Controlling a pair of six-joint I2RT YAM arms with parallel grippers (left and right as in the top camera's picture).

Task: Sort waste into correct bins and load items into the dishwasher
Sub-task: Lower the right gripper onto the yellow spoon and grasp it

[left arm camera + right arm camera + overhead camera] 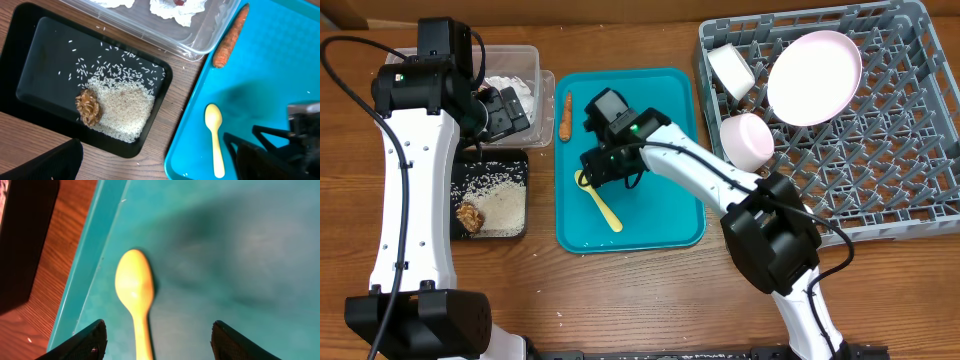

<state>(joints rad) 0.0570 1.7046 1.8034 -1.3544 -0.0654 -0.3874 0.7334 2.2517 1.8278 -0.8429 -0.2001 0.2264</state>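
Overhead, we saw the right gripper (588, 178) low over the left half of the teal tray (665, 215). It hung above the bowl end of the pale yellow spoon (605, 208), which lay flat on the tray. From the right wrist, its fingers (90, 342) stood wide apart on either side of the spoon, gripping nothing. The right arm crossed the tray from the right and hid part of its floor.

The orange carrot stick (563, 117) lay along the tray's far left rim, just beside the clear tub (520, 55) holding crumpled napkins (170, 10). The left gripper (505, 108) hovered over the tub's near edge, jaws spread wide and empty, covering part of it.

Nearer, the black tray (515, 160) held loose rice (125, 107) and a brown chunk (89, 107).

On the right, the grey dish rack (880, 180) carried a white cup (731, 70), a pink bowl (748, 140) and a large round pale dish (815, 77).
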